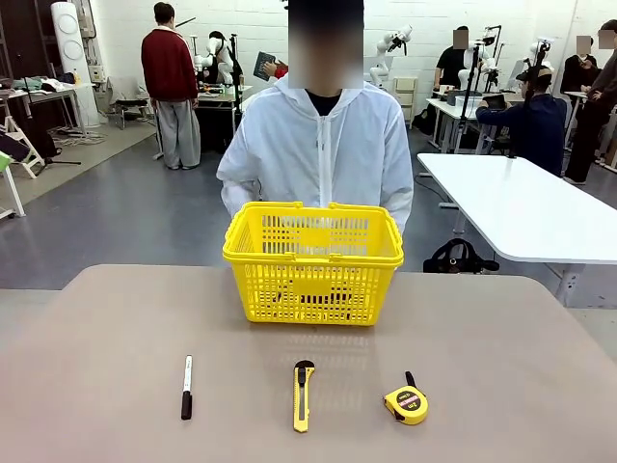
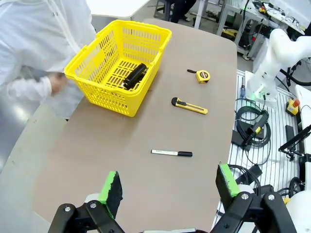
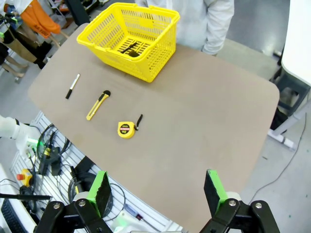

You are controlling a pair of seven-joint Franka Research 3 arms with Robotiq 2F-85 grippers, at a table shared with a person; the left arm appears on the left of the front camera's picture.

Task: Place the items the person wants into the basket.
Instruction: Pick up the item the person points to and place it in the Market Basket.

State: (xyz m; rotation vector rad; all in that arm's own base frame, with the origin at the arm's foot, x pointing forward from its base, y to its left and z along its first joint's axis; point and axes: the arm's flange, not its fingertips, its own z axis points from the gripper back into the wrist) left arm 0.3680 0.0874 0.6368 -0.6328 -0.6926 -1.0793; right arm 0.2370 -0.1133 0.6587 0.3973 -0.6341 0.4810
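The left gripper's (image 2: 167, 178) green-padded fingers stood spread wide and empty above the near end of the table (image 2: 146, 194). The right gripper's (image 3: 157, 180) were spread too, holding nothing. Farther out, the yellow box cutter (image 1: 303, 395) with its black tip lay flat between a white-and-black pen (image 1: 187, 387) and a round yellow tape measure (image 1: 406, 402). The bright yellow lattice basket (image 1: 310, 289) stood beyond them, before the person (image 1: 318, 154) in the white jacket. A dark object (image 2: 134, 76) already lay inside. By that, the cutter was not yet placed.
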